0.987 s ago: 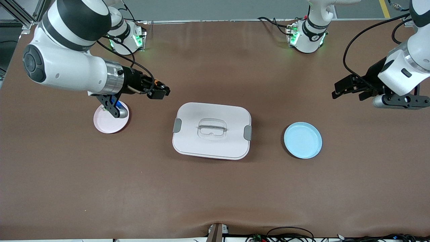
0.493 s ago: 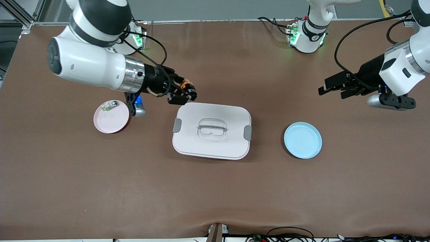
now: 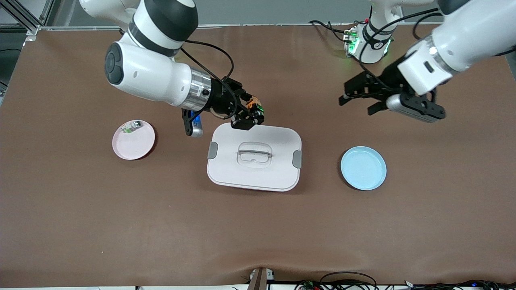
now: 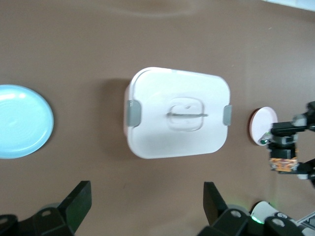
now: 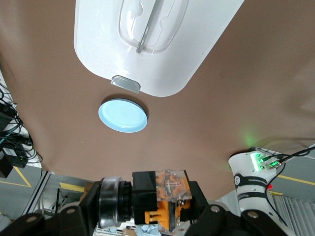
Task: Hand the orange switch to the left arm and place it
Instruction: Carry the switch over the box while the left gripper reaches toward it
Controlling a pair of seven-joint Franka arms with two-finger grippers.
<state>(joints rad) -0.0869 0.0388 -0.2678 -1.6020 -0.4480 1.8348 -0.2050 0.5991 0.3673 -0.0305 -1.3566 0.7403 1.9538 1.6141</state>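
Having swung inward, the right gripper is clamping the orange switch above the box edge, needing height, while the spread-fingered left gripper is approaching.

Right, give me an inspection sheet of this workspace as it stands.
Surface: brown table, bare in the part nearest the front camera.
Job's things: orange switch held up; white box mid-table, lid on.
Clutter: pink plate holding a small green-and-white part; blue plate.
Grippers: right end effector shut on the switch over the box's edge; left end effector open, above the table.
Cables: black leads at the table's near edge.
Surroundings: grey floor with yellow tape, metal frame.
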